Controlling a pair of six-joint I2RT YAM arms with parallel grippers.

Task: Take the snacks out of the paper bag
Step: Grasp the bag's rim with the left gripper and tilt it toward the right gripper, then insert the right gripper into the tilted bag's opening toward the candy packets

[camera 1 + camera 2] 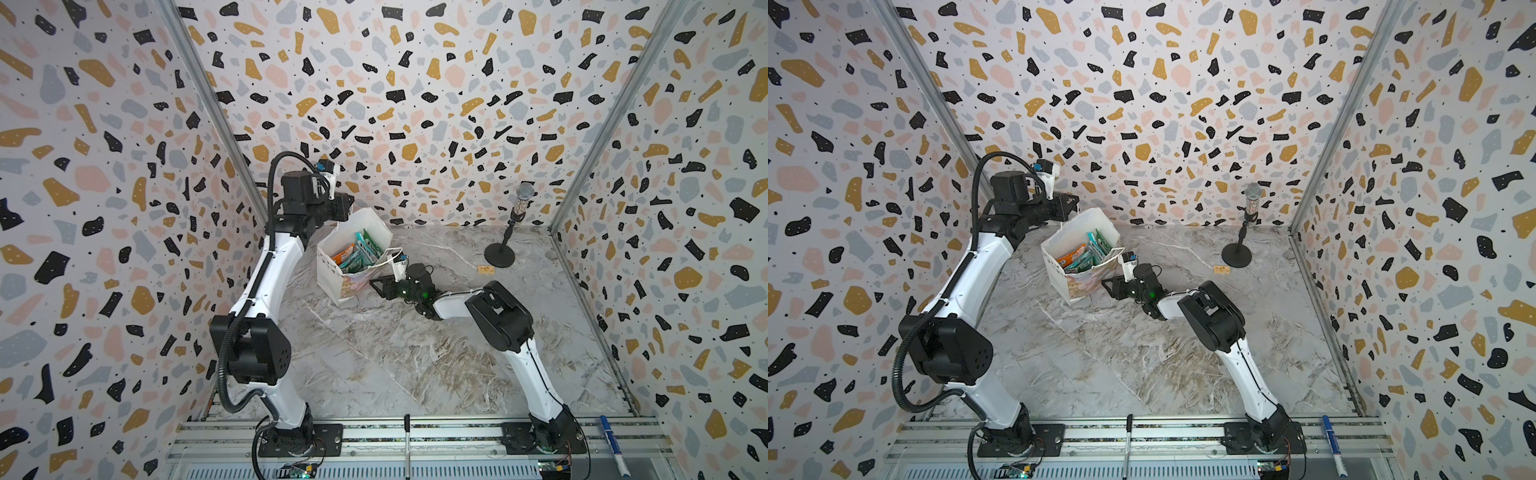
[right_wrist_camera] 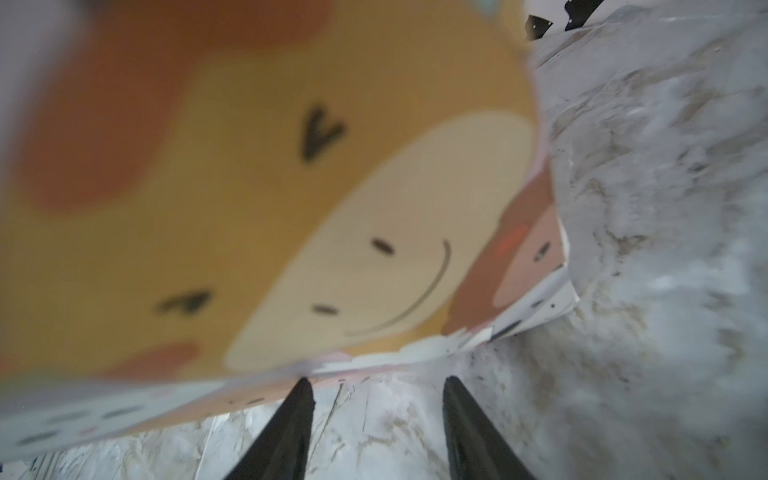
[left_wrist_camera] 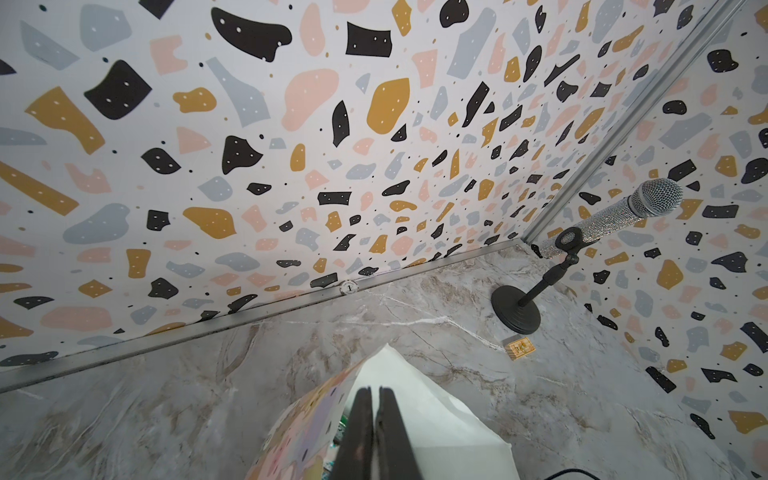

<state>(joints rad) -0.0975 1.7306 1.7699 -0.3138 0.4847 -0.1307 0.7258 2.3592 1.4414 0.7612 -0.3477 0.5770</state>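
The paper bag (image 1: 330, 270) (image 1: 1054, 266) stands tilted on the marble table at the back, left of centre, with its mouth open upward. Several snacks (image 1: 357, 253) (image 1: 1086, 255), orange, teal and green packets, lie inside it. My left gripper (image 1: 351, 210) (image 3: 373, 390) is shut on the bag's thin white handle, above the rim; the left wrist view shows the bag's white inner wall (image 3: 415, 407) behind the fingers. My right gripper (image 1: 372, 284) (image 2: 378, 380) is open, low by the bag's base, with bare table between its fingers. The bag's colourful side (image 2: 291, 187) fills the right wrist view.
A microphone on a black stand (image 1: 498, 255) (image 3: 656, 197) stands at the back right. A small yellow box (image 1: 485, 269) (image 3: 519, 347) lies beside it. Patterned walls close three sides. A blue marker (image 1: 611, 440) and a pen (image 1: 407, 436) lie on the front rail.
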